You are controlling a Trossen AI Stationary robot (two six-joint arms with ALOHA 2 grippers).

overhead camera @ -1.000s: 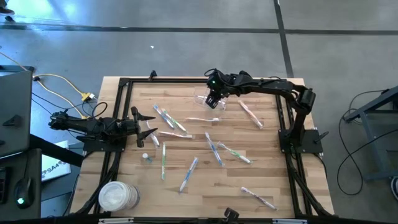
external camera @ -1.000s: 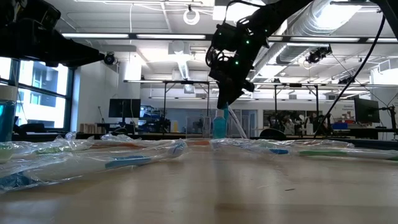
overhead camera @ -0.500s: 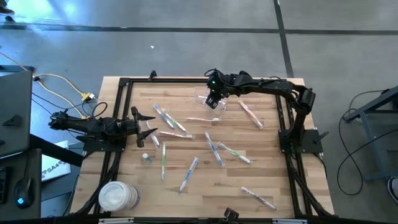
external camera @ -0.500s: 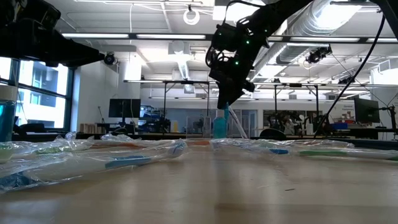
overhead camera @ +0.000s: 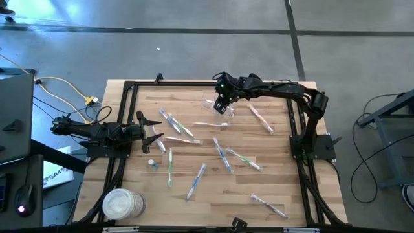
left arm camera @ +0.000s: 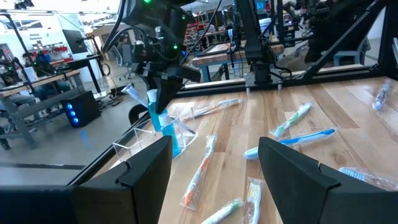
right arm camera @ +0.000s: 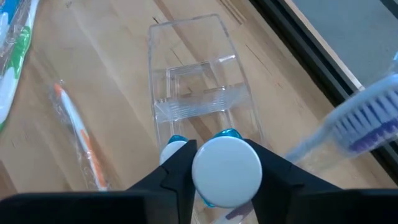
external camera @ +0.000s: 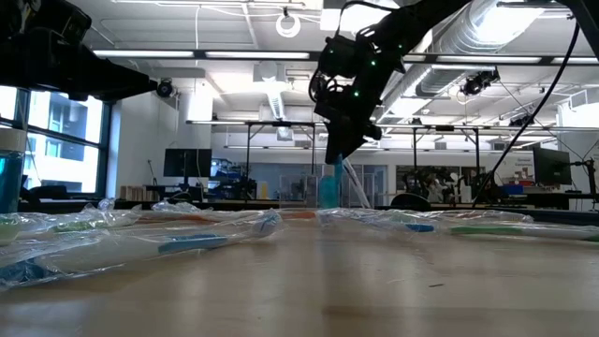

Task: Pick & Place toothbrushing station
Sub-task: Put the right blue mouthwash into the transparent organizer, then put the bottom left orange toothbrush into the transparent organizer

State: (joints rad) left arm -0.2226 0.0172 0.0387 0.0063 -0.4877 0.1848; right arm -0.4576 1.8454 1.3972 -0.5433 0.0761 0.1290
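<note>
The right gripper (overhead camera: 222, 105) is hovering at the far edge of the surface (overhead camera: 213, 188), directly over the clear plastic holder (right arm camera: 198, 99), with a blue white-capped tube (right arm camera: 226, 168) sitting between its fingers; whether they are clamping it or letting go cannot be told. A toothbrush (right arm camera: 359, 121) is standing in the holder beside it. The left gripper (overhead camera: 150, 131) is waiting at the left edge, its fingers spread apart, empty. Wrapped toothbrushes (overhead camera: 222, 155) are lying scattered across the surface.
</note>
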